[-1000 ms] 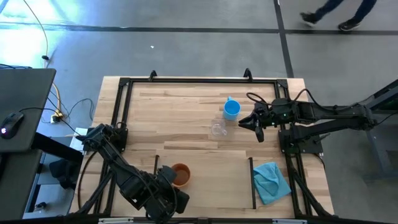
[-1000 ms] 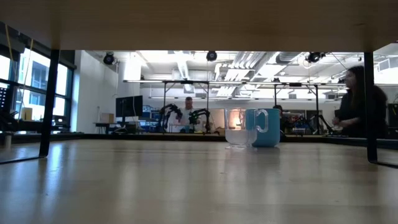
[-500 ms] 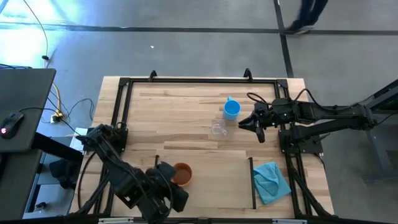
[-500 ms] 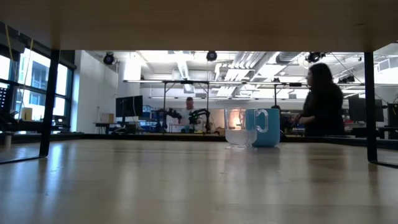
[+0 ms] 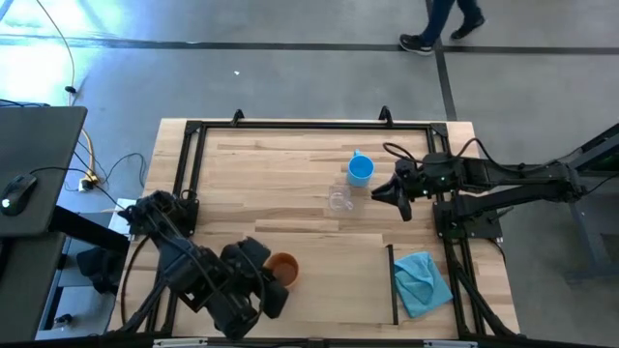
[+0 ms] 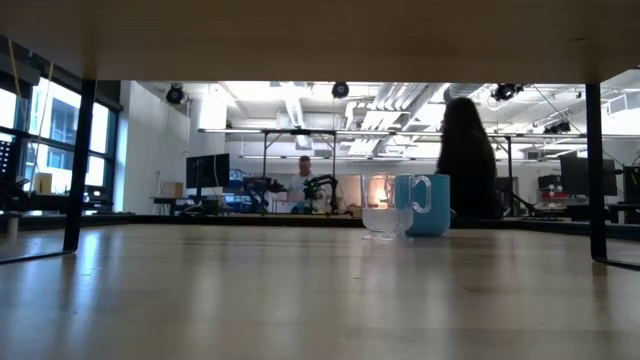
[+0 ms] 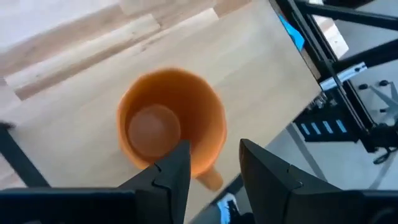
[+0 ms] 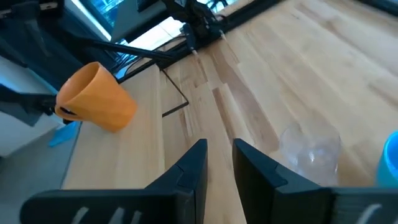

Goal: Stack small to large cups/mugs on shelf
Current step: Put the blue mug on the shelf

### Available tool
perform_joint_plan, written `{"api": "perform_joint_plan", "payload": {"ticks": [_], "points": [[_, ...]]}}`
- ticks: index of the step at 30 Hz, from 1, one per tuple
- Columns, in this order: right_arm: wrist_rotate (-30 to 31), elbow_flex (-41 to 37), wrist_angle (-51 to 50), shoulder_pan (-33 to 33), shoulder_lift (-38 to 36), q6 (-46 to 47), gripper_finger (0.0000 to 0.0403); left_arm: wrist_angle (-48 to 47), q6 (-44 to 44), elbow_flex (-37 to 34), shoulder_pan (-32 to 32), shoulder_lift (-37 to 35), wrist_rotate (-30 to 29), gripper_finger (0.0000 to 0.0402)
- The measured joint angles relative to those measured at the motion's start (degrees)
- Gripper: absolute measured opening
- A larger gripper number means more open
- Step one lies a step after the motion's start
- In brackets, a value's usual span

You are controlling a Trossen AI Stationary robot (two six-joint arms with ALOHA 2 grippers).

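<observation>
Orange and smooth-walled, the orange mug [image 7: 171, 121] is standing upright on the pale wooden shelf [image 5: 319, 280], its round mouth facing the left wrist camera and its stubby handle pointing down toward the dark fingers [image 7: 174, 174]. The left gripper [image 7: 214, 165] is hovering above the mug by that handle side, with nothing between its fingers; in the high view the left gripper [image 5: 271, 288] is sitting at the near-left part of the table with the mug near its tip. Farther back on the striped, blocky tabletop [image 5: 280, 184], the bright blue mug [image 5: 360, 170], glossy and cylindrical with a loop handle, is standing upright, and the small clear glass cup [image 5: 338, 201] is standing just beside it. The right gripper [image 5: 395, 193] is hovering near these two, to their right, its fingers [image 8: 193, 168] standing narrowly apart with nothing between them. Soft and crumpled, a teal cloth [image 5: 422, 280] is lying at the near-right corner beside a thin black strip [image 5: 392, 282].
</observation>
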Motion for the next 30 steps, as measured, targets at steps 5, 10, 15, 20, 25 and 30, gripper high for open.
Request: {"api": "perform_joint_plan", "payload": {"ticks": [5, 10, 15, 20, 25, 30], "points": [[0.57, 0.0, -3.47, 0.0, 0.32, 6.29, 0.0067, 0.0, 8.46, -0.02, 0.75, -0.44, -9.81, 0.0124], [0.14, -0.02, -1.64, 1.83, 2.47, 7.25, 0.0067, -0.02, 26.01, 0.03, 2.17, -1.55, -23.74, 0.0124], [-6.55, 0.0, 7.46, 3.43, 6.38, 0.08, 0.0067, 0.0, 44.5, -0.11, 3.44, -3.07, -34.69, 0.0124], [0.62, 3.51, 1.89, 2.34, 11.27, 8.19, 0.0067, -0.01, 54.49, -0.09, 5.59, -6.47, -44.62, 0.0124], [6.61, 11.32, -7.4, 1.0, 17.47, 6.61, 0.0067, 0.0, 58.86, -0.09, 7.59, -11.05, -45.95, 0.0124], [13.84, 21.43, -22.62, -2.24, 22.56, -0.57, 0.0067, -0.01, 59.21, -0.07, 9.43, -14.32, -47.1, 0.0124]]}}
